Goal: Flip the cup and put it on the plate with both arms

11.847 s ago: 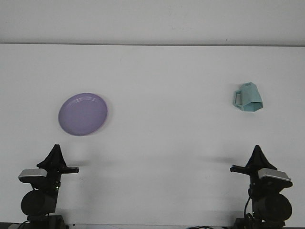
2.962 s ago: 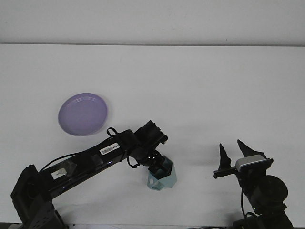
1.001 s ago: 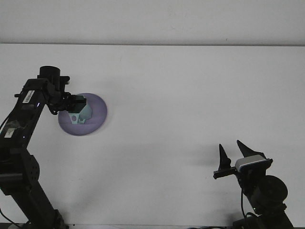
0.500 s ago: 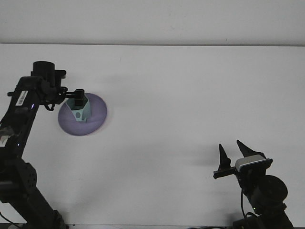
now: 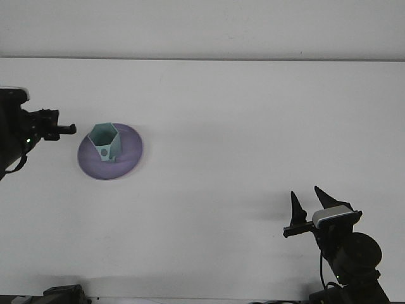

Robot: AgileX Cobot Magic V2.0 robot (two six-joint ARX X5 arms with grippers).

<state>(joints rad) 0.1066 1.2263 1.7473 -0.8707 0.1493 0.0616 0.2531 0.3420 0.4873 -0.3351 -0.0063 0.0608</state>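
A pale teal hexagonal cup (image 5: 103, 142) stands upright, mouth up, on the left part of the purple plate (image 5: 128, 154) at the table's left. My left gripper (image 5: 66, 129) hovers a short way left of the cup, apart from it, open and holding nothing. Near the front right edge my right gripper (image 5: 309, 202) points upward, open, with nothing between its fingers.
The white table (image 5: 240, 126) stretches between the plate and the right arm's base (image 5: 351, 253). The left arm (image 5: 12, 136) enters from the left edge of the view.
My left gripper has let go of the cup and drawn back to the left, off the plate. The cup that lay on its side at the table's right now stands upright on the plate. The right arm has moved a little sideways and its gripper has opened.
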